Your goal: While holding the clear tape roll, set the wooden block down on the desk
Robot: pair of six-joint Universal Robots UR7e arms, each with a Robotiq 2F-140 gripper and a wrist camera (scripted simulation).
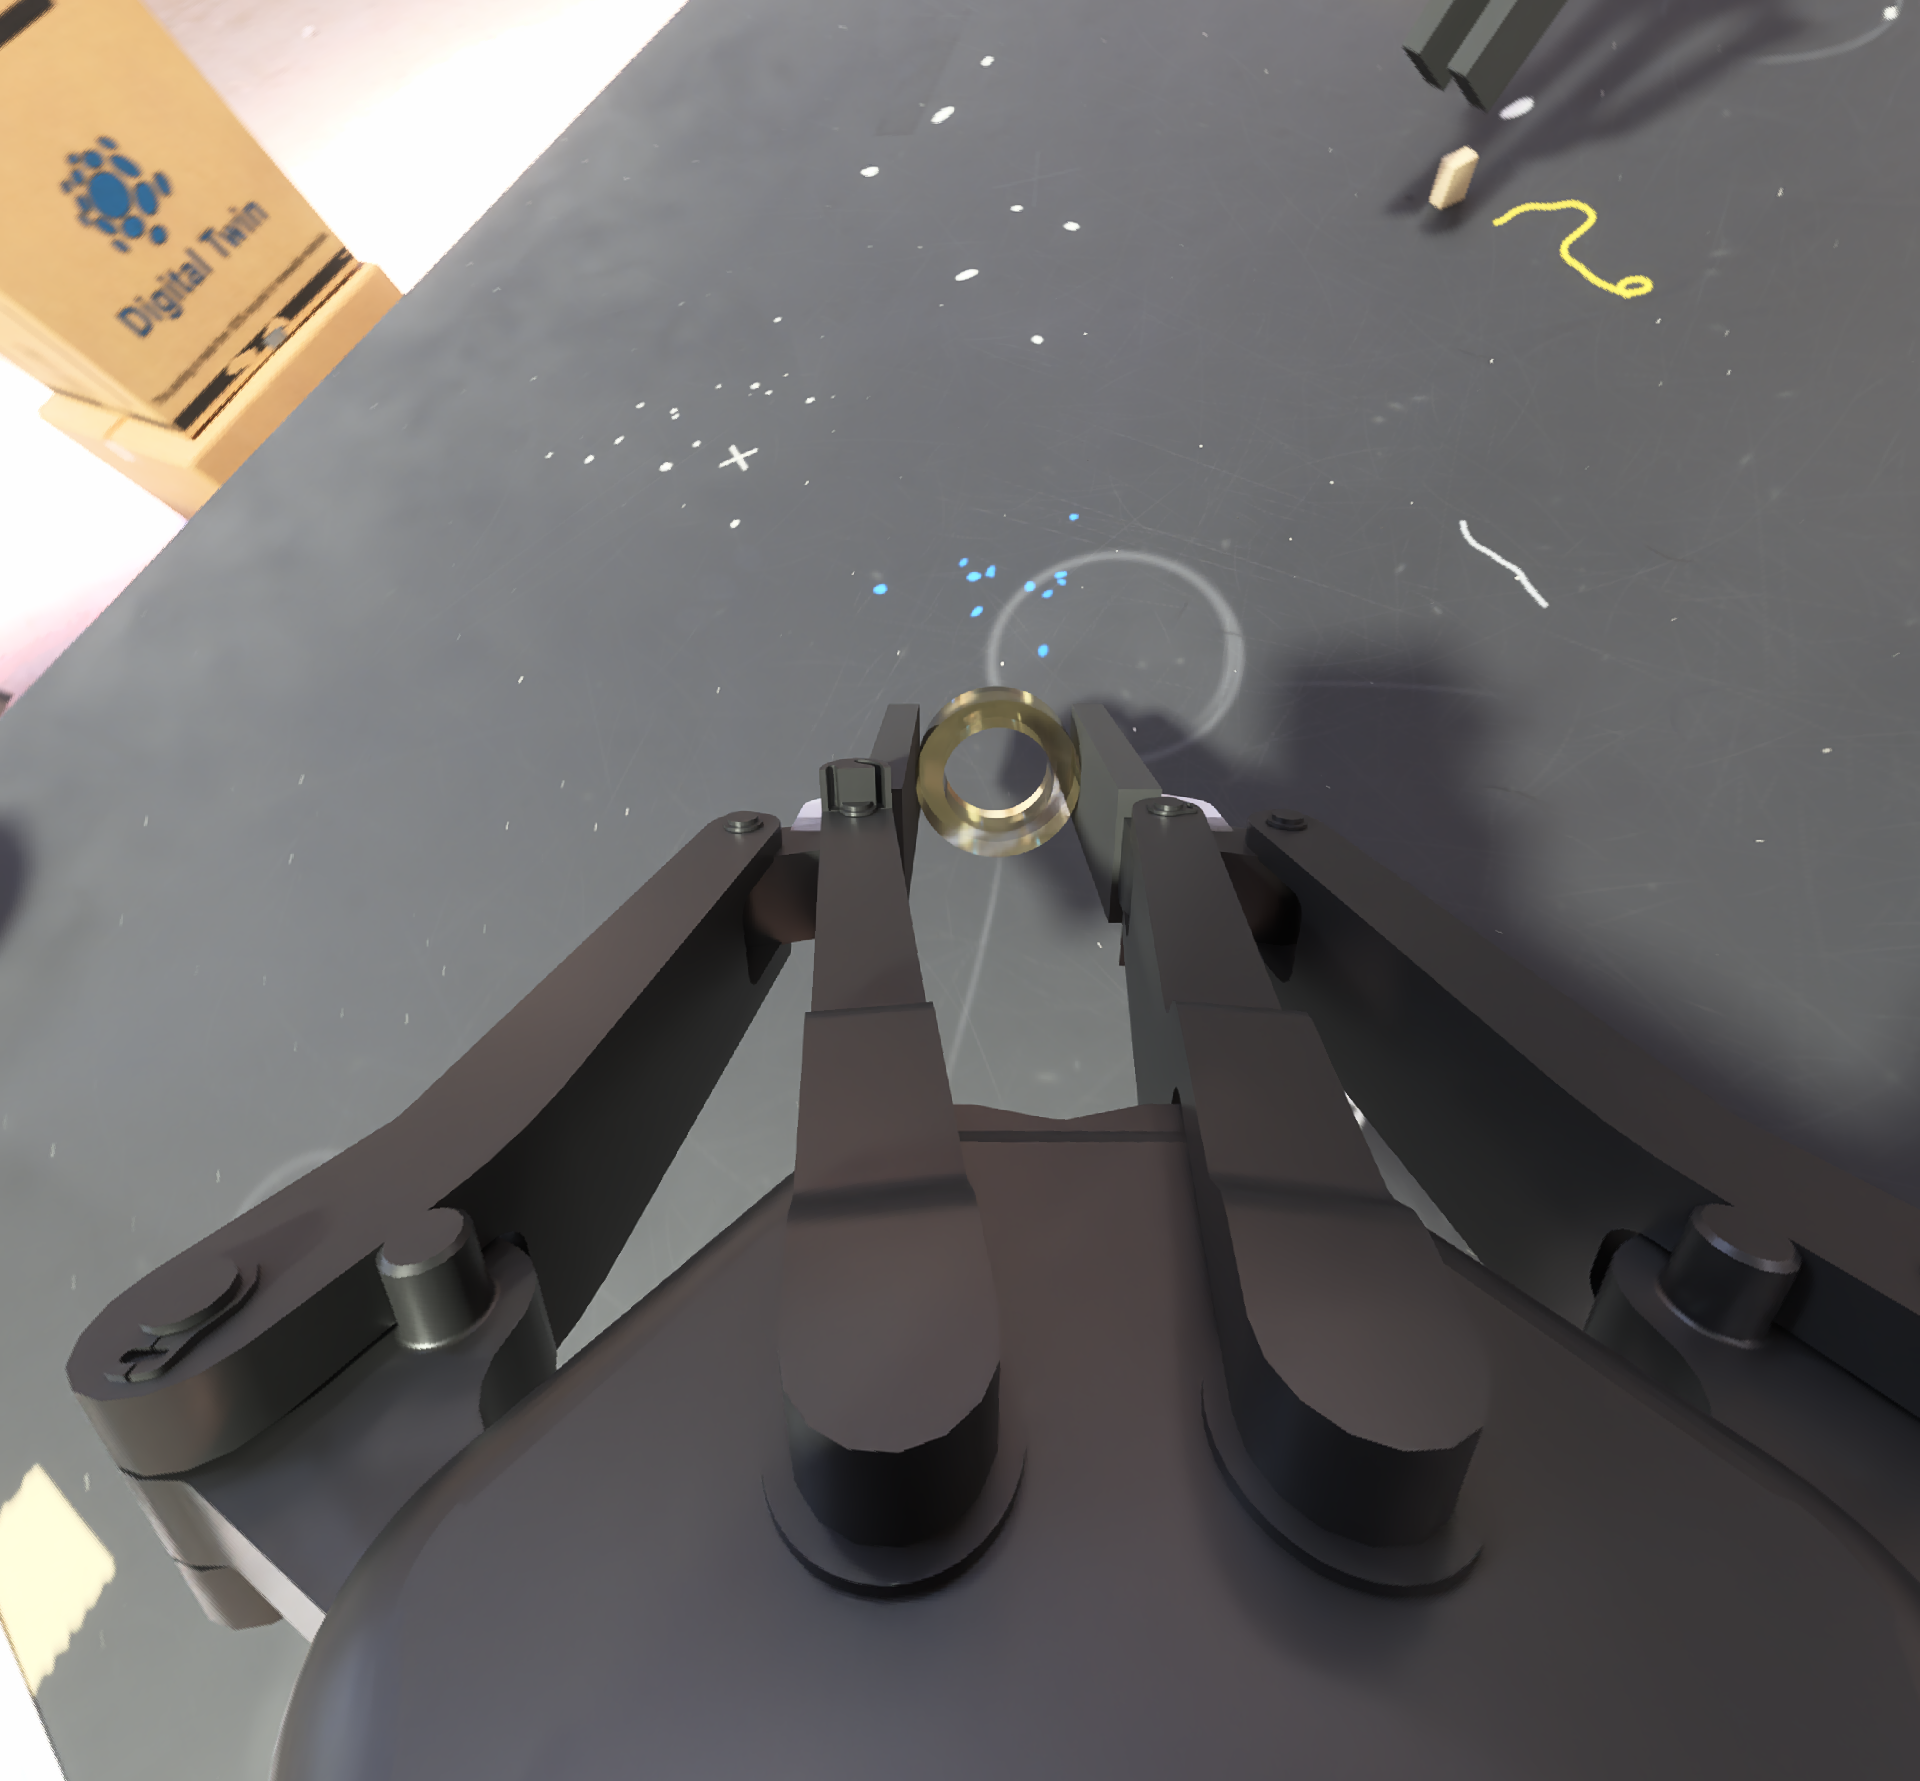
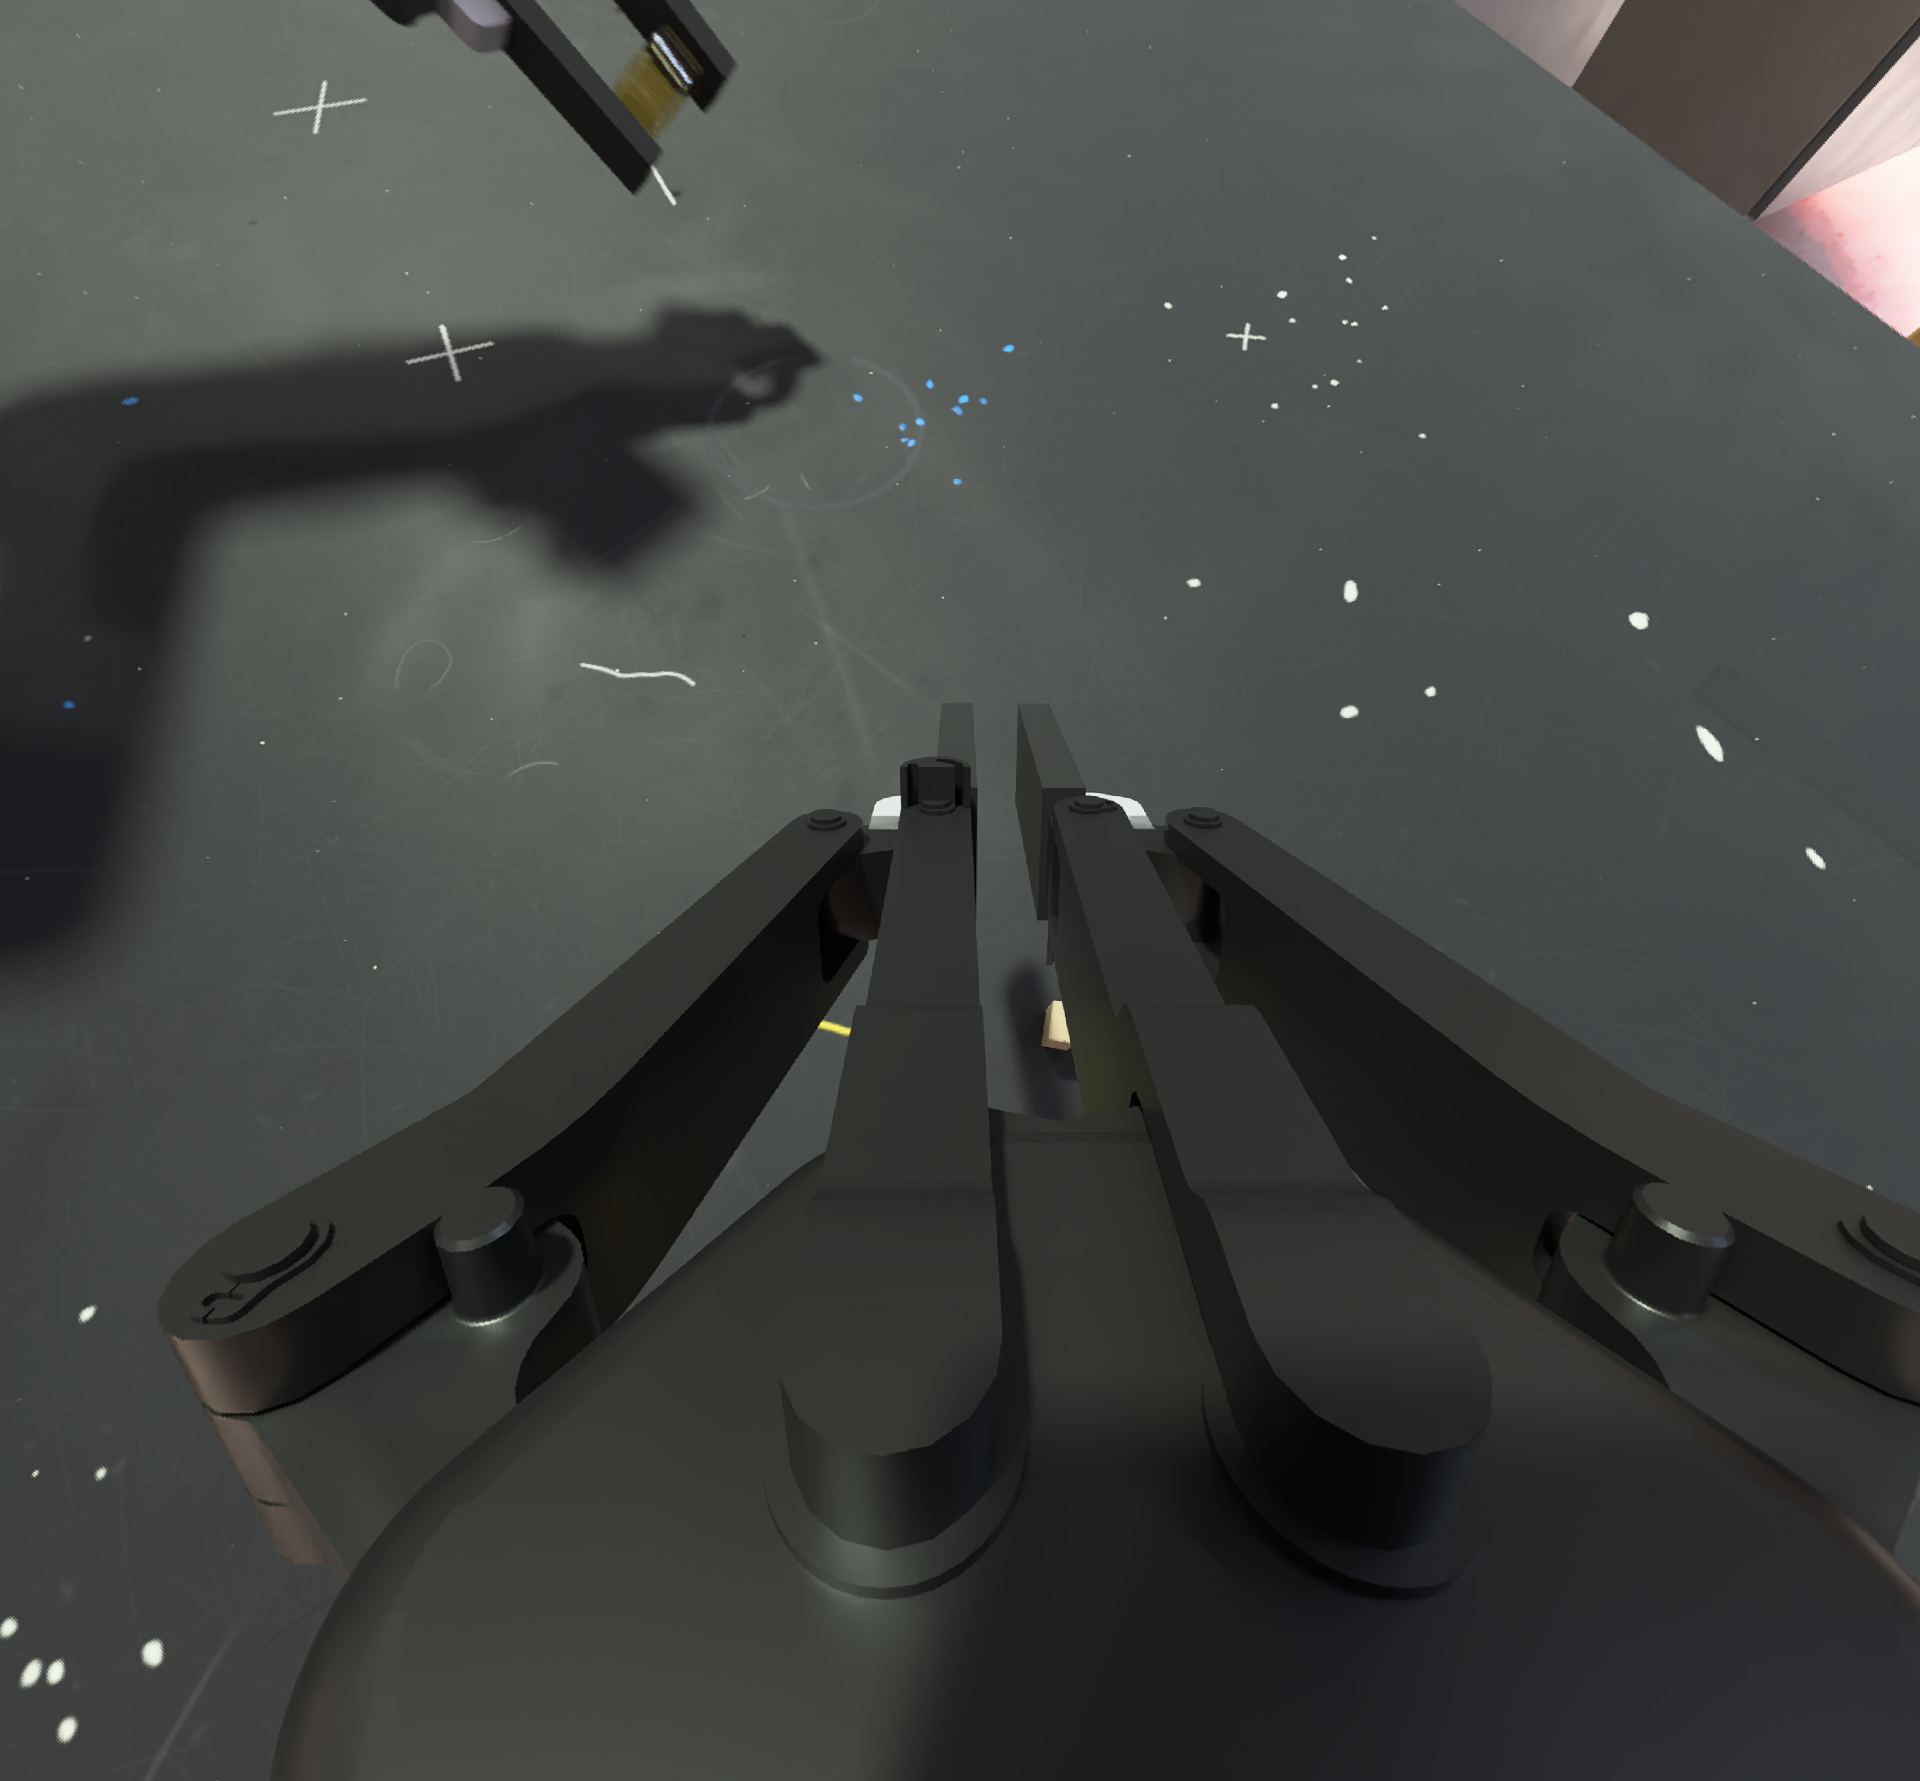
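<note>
The dark desk (image 1: 623, 796), speckled with white and blue paint marks, carries everything. A cardboard box (image 1: 135, 204) sits beyond its edge. The left gripper (image 1: 997, 744) hangs above the desk, its jaws closed on the tape roll (image 1: 997, 770), gripped across its round outer rim with the hole facing the left wrist camera. The right gripper (image 2: 995, 729) has its jaws nearly together with a narrow gap, holding nothing. The block (image 1: 1451, 177) lies on the desk just below those fingertips, beside a yellow squiggle (image 1: 1574, 248).
</note>
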